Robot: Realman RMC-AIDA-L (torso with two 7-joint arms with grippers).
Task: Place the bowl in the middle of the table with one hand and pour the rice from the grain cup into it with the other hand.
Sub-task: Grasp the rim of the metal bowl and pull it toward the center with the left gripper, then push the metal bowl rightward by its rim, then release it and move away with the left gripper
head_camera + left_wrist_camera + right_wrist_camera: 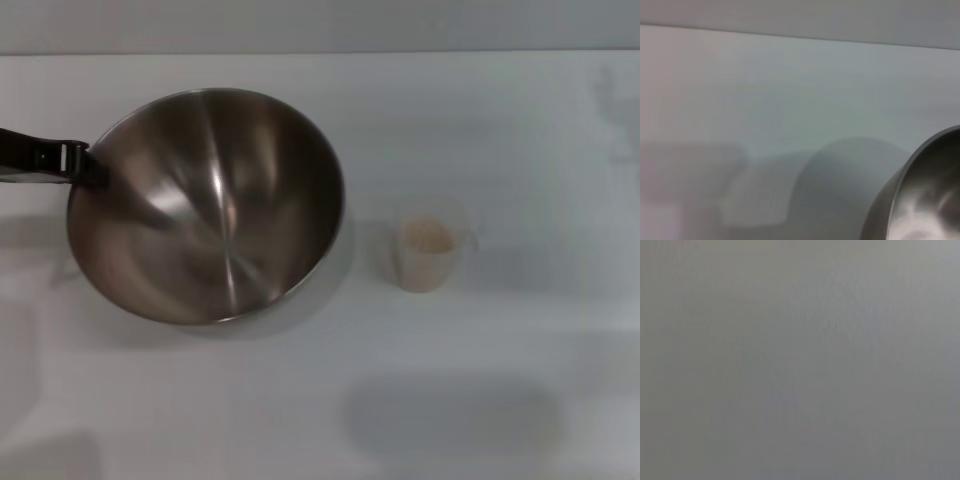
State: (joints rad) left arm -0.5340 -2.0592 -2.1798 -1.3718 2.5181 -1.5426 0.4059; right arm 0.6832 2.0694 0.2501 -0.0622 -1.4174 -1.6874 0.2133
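Head view: the bowl (207, 205) is being gripped at its rim by the left claw (72, 163), pinched on the steel, near the worktop's (520, 120) left edge. Placement is judged underway. The grain cup (430, 253), holding rice (430, 237), is waiting toward the right edge; centring is needed next. The right claw is not being shown.

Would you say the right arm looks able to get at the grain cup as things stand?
Probably yes: the grain cup stands alone on the table, apart from the bowl, with bare surface on its right side. The right gripper itself is out of view.
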